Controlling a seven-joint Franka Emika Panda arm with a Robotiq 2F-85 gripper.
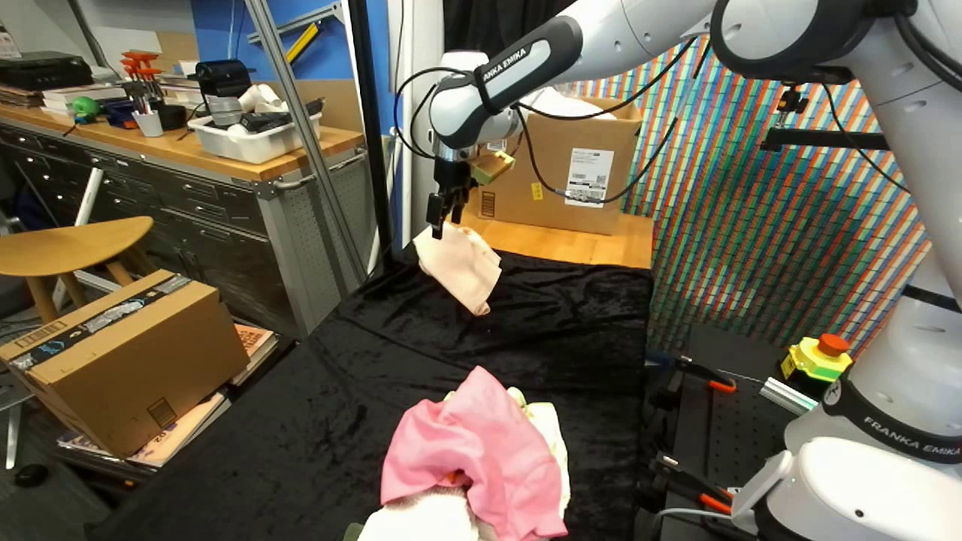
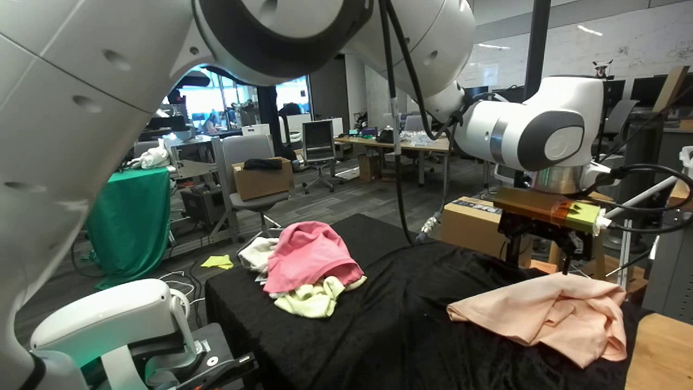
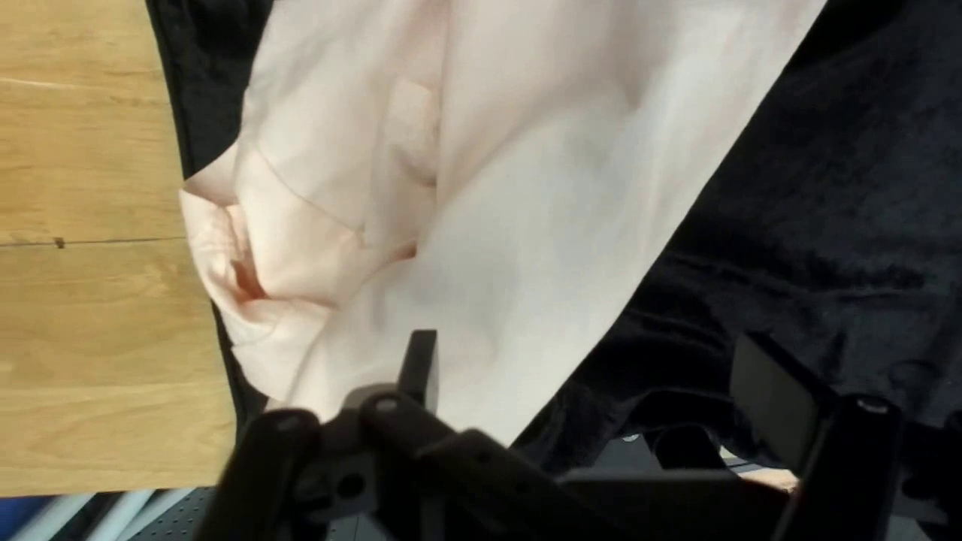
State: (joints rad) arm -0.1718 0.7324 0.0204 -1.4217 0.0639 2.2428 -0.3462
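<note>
At the far end of the black-draped counter (image 1: 571, 338), the black two-fingered pincer (image 3: 590, 368) hangs wide apart over the crumpled peach cotton-looking cloth (image 2: 563, 309), one finger (image 3: 418, 364) inside its long slanting edge, one outside!

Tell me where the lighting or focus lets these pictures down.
In the wrist view, the peach cloth washes out nearly white, and the fingers look soft; in an exterior view, the window is blown out and glare streaks the whiteboard; in an exterior view, the white cloth is so bright its folds barely show.
</note>
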